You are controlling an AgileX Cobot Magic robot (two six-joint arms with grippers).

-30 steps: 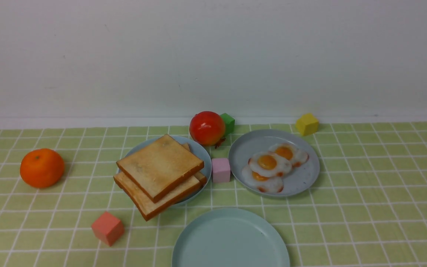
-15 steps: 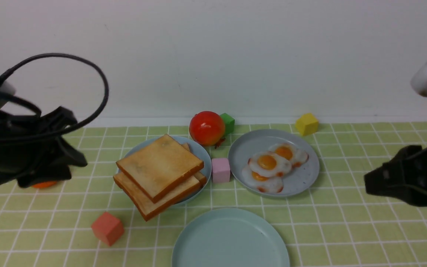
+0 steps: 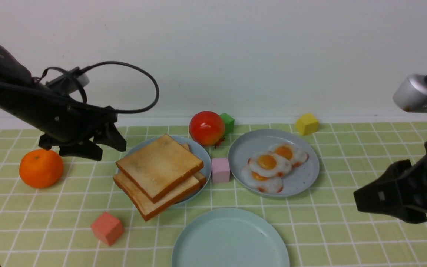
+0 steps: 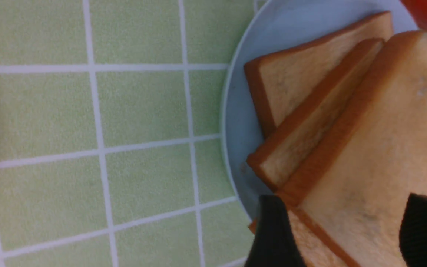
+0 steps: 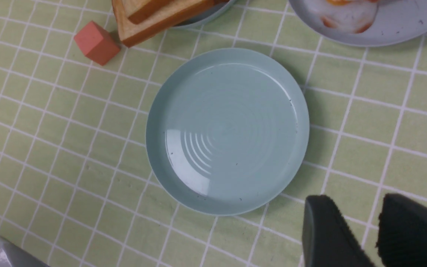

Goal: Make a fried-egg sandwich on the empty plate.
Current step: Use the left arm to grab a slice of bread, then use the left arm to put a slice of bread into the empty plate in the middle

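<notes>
Golden toast slices (image 3: 160, 165) on blue plate (image 3: 203, 151): your left gripper (image 3: 109, 150) just arrives over them, jaws newly wide apart; right gripper (image 5: 361, 202) seemingly slightly parted, empty, near empty plate (image 3: 230, 237); first-slice pickup likely next

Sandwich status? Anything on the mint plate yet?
Nothing done: mint plate is bare. In hand: open left gripper hovers at the toast stack, gripping nothing; right gripper empty, right of that plate. Remaining: bottom slice, one fried egg off the grey plate, top slice.
</notes>
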